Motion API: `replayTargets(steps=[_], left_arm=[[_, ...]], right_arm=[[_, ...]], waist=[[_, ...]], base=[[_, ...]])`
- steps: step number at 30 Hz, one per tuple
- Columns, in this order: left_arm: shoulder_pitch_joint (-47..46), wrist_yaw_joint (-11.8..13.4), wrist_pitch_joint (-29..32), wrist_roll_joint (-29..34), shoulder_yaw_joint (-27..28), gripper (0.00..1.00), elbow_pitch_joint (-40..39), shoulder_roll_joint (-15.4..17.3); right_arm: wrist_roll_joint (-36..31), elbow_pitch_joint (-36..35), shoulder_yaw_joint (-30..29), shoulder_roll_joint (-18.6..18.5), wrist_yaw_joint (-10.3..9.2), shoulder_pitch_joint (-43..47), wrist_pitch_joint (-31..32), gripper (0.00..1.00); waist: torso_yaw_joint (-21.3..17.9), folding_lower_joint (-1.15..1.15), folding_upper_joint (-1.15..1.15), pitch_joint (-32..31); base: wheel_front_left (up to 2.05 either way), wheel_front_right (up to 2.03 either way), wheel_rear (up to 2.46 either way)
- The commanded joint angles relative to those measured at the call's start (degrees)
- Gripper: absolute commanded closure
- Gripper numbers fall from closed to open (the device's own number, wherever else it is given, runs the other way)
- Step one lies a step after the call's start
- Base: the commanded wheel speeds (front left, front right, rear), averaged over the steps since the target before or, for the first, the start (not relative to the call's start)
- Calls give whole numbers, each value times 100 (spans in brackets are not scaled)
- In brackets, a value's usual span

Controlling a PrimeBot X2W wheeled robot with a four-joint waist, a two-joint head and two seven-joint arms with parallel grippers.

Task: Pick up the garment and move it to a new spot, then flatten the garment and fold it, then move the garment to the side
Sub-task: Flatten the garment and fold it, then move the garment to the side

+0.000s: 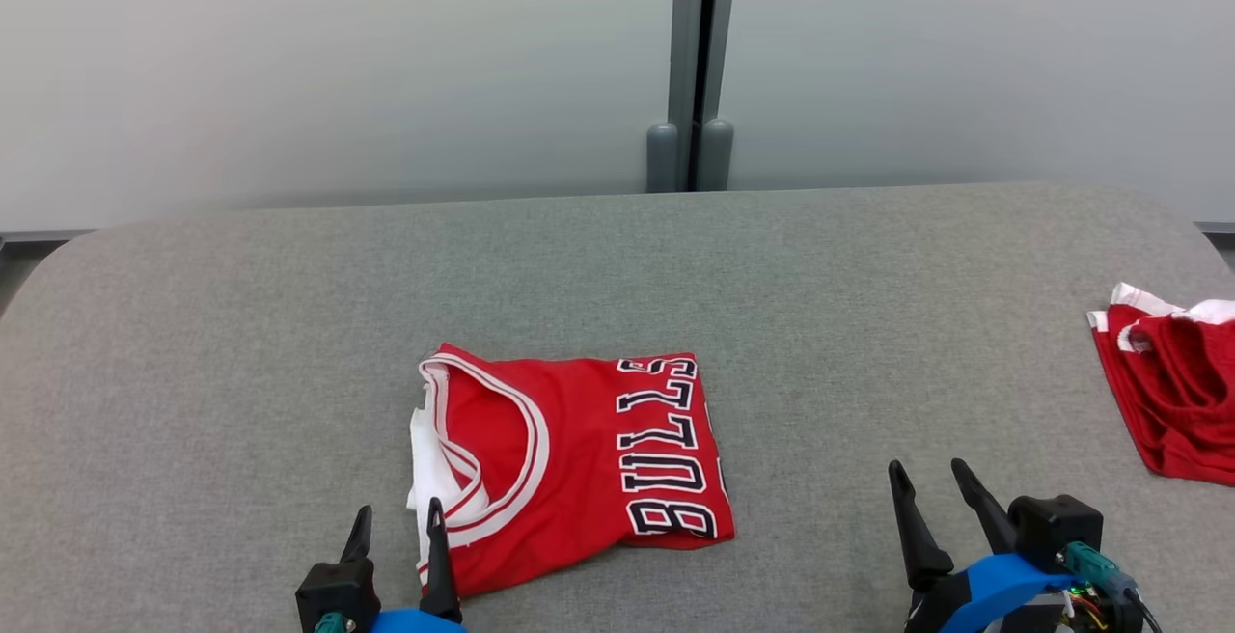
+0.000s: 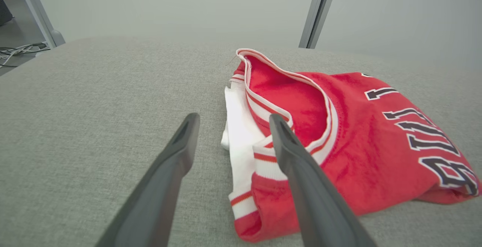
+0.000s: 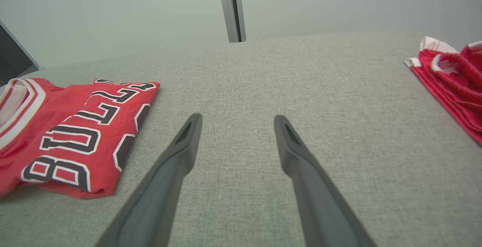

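Item 1: red "BULLS" jersey (image 1: pixel 579 450), folded into a compact rectangle and lying flat near the middle of the grey fabric table (image 1: pixel 241 324). Its white-trimmed neckline faces the robot's left and its lettering runs along the right-hand side.

Item 2: left gripper (image 1: pixel 398 508), at the jersey's near left corner, fingers (image 2: pixel 177 153) apart and holding nothing. In the left wrist view one finger lies across the white trim and the other over bare table; contact with the cloth cannot be told.

Item 3: right gripper (image 1: pixel 926 466), well to the right of the jersey, over bare table, fingers spread and empty.

Item 4: second red garment (image 1: pixel 1177 392) with white trim, rumpled, at the table's right edge, well apart from the jersey.

Item 5: grey post (image 1: pixel 699 64) between pale wall panels, behind the table.
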Motion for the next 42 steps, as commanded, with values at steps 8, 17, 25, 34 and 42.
replayTargets(steps=[8, 17, 25, 34, 42], left_arm=[[-28, -52, -26, 29, 32, 0, -22, -1], [-230, -47, -26, -72, -334, 0, -63, 0], [-328, -52, -26, -107, -510, 0, -77, -6], [-293, 13, -26, -198, -549, 0, -234, -4], [-358, -57, -26, -153, -605, 0, -298, -4]], right_arm=[[196, 12, 211, 8, 1, 13, -27, 0], [658, 514, 861, 7, 1, -659, -26, 0], [982, 1442, 1091, -5, 1, -1486, -27, 0], [1271, 2492, 1437, 7, 1, -1741, 17, 100], [1417, 1696, 1355, -99, 0, -1863, -24, 100]], waist=[[-1, 1, 0, 21], [569, 1, 0, 412], [1284, 1, 0, 687], [1404, 1, 0, 765], [608, 1, 0, 606]], base=[[0, 0, 0], [0, 0, 0], [0, 0, 0], [0, 0, 0], [0, 0, 0]])
